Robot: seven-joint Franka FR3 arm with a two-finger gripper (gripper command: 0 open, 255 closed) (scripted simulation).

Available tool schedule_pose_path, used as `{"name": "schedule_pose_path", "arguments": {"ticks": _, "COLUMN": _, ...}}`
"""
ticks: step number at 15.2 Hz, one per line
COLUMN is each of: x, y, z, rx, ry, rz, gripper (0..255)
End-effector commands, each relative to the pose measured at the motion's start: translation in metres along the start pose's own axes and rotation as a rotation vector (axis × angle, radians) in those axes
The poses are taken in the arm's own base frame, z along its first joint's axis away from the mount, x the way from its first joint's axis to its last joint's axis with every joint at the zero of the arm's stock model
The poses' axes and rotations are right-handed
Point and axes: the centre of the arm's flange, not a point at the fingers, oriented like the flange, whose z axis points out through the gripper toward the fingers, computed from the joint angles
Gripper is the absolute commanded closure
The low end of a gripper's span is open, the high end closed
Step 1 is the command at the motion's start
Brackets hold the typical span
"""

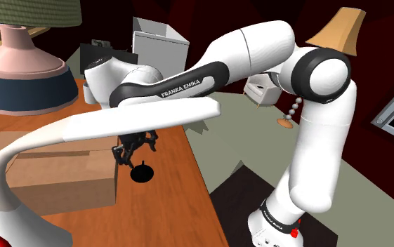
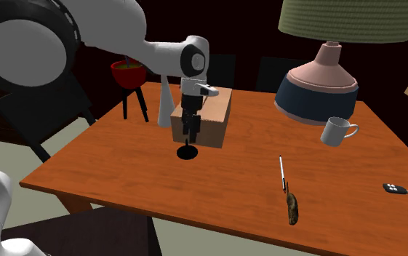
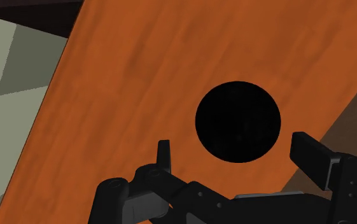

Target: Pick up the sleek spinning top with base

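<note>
The spinning top with base (image 1: 142, 172) is all black: a flat round disc with a thin upright stem, standing on the wooden table (image 1: 174, 203) near its edge. In the second exterior view the top (image 2: 188, 152) stands just in front of a cardboard box. My gripper (image 1: 136, 149) hangs directly above it, open, its fingers apart and touching nothing. From the second exterior view the gripper (image 2: 190, 131) points straight down over the stem. In the wrist view the black disc (image 3: 237, 122) lies centred beyond the gripper (image 3: 237, 156), with one finger (image 3: 163, 156) on each side of it.
A cardboard box (image 2: 208, 116) sits close behind the top. A large lamp (image 2: 324, 80), a white mug (image 2: 335, 132), a knife (image 2: 288, 195) and a small remote (image 2: 395, 188) lie farther off. A white curved object (image 1: 69, 130) arches over the box. The table edge (image 3: 49, 108) is near.
</note>
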Motion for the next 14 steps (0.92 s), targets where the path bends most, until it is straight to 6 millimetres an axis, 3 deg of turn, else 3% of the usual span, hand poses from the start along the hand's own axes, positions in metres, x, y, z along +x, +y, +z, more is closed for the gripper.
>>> {"name": "schedule_pose_path", "arguments": {"ticks": 1, "x": 0.005, "y": -0.019, "z": 0.012, "rx": 0.039, "ry": 0.033, "rz": -0.009, "gripper": 0}}
{"name": "schedule_pose_path", "arguments": {"ticks": 7, "x": 0.013, "y": -0.028, "z": 0.045, "rx": 0.039, "ry": 0.033, "rz": -0.009, "gripper": 0}}
{"name": "schedule_pose_path", "arguments": {"ticks": 9, "x": 0.013, "y": -0.028, "z": 0.045, "rx": 0.039, "ry": 0.033, "rz": -0.009, "gripper": 0}}
{"name": "schedule_pose_path", "arguments": {"ticks": 10, "x": 0.013, "y": -0.027, "z": 0.043, "rx": 0.039, "ry": 0.033, "rz": -0.009, "gripper": 255}}
{"name": "schedule_pose_path", "arguments": {"ticks": 14, "x": 0.006, "y": -0.026, "z": 0.048, "rx": 0.039, "ry": 0.033, "rz": -0.01, "gripper": 255}}
